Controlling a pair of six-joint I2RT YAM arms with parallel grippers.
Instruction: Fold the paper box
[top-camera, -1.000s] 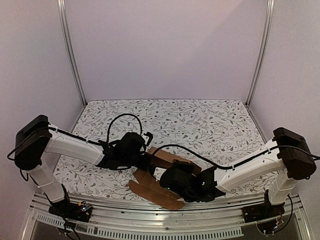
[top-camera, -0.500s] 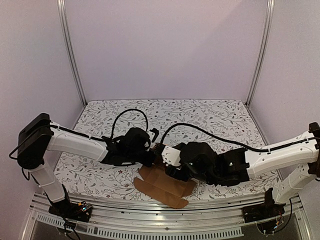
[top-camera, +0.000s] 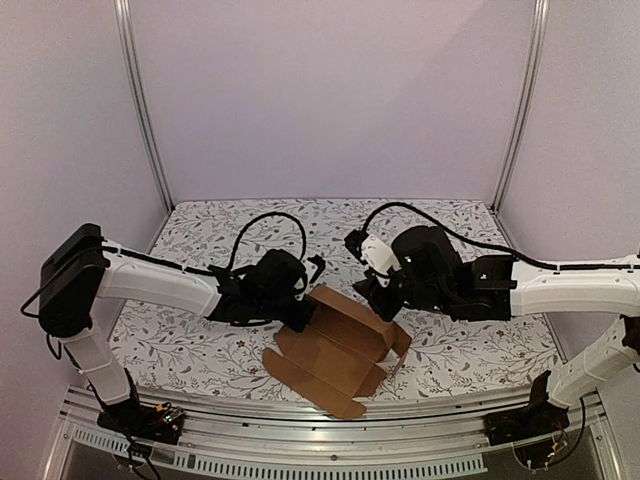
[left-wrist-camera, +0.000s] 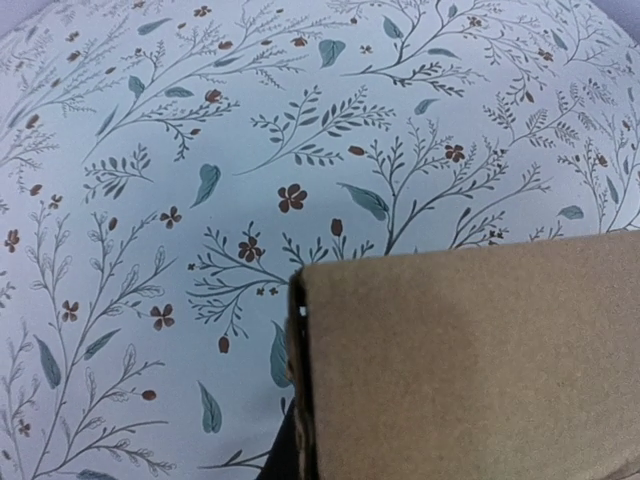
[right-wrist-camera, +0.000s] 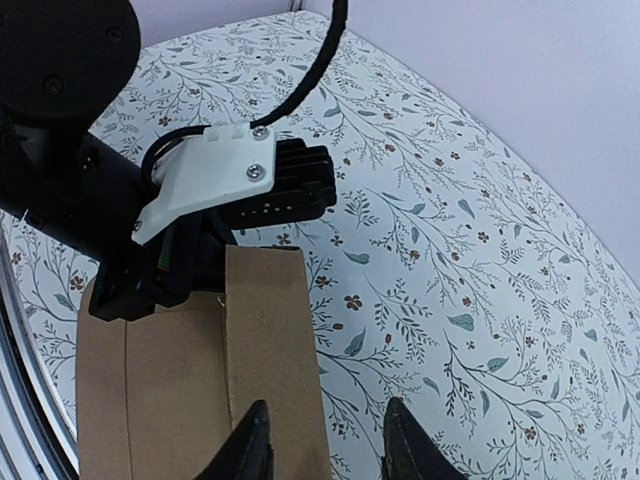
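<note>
Left end effector pinching paper box corner; right end effector parted above it, floral table

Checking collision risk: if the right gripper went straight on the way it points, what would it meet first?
The right gripper would most likely meet the side flap of the cardboard, just ahead of its open fingers. Depth is unclear: it could slip past the edge onto the tablecloth beside it.
</note>
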